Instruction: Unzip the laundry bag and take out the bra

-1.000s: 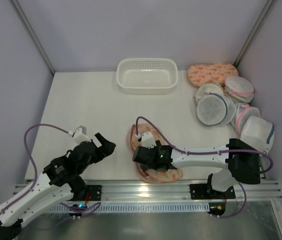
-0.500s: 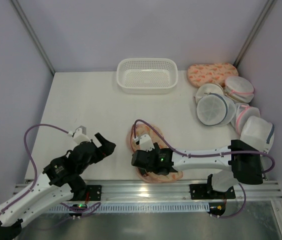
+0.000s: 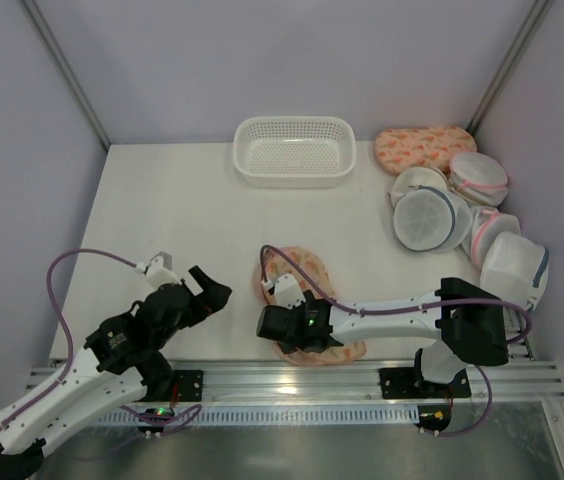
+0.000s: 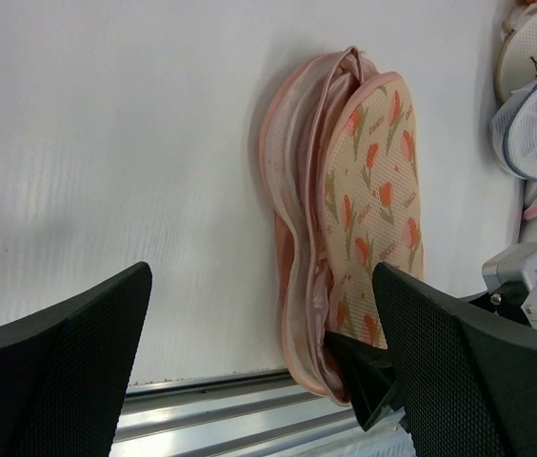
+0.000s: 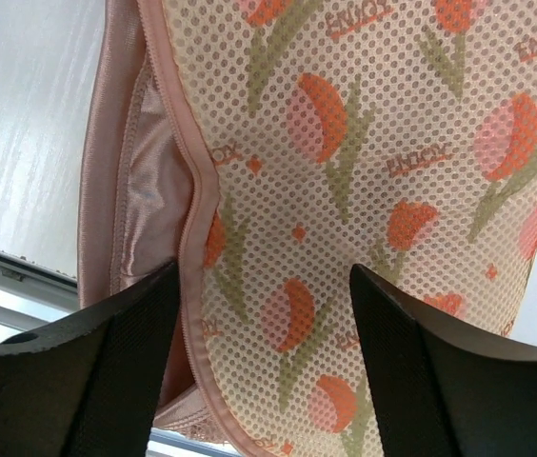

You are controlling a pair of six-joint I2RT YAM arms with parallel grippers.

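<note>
Right gripper (image 5: pixel 264 276), jaws apart, hovers over the laundry bag (image 5: pixel 373 143) at the table's (image 3: pixel 162 200) six o'clock; left gripper (image 4: pixel 261 276) gapes at eight.

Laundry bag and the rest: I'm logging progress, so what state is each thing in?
Laundry bag: unzipped, flap parted, lying flat.
Bra: inside the bag, pink satin showing at the opening.
Left gripper: open, empty, apart from the bag.
Right gripper: open, low over the bag's flap.
White basket: upright, empty.
Round mesh bags: piled, zips unclear.
</note>
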